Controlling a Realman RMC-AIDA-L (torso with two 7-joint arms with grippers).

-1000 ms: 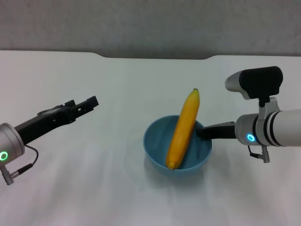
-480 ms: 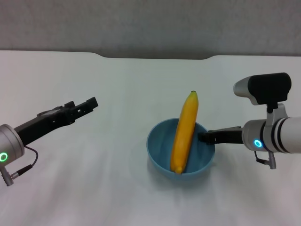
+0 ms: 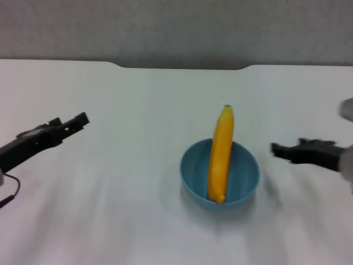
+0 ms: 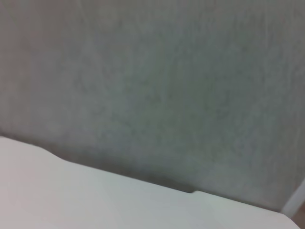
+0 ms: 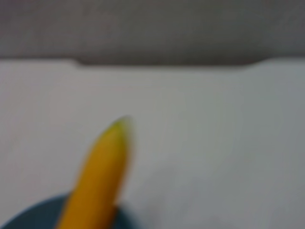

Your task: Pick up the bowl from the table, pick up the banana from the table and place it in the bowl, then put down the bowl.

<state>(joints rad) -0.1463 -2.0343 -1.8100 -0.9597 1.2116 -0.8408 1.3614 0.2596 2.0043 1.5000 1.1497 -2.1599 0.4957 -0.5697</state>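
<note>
The bowl [image 3: 219, 176] is seen resting on the table [image 3: 138, 110], nearer the right edge than the left and well short of the notched far edge. The banana [image 3: 221, 157] is propped inside it, its lower end down in the bowl near the front wall and its upper end leaning over the far rim, with the dark tip pointed toward the far edge. In the right wrist view the banana [image 5: 97, 176] is shown rising out of the bowl's dark rim [image 5: 24, 217], with bare table beyond it. The right pincer [image 3: 276, 149] is held just beside the bowl toward the right edge, apart from it and holding nothing; whether its fingers are parted cannot be told through the blur. The left pincer [image 3: 80, 119] is held over the table near the left edge, well apart from the bowl, empty; how far it is open cannot be told either
</note>
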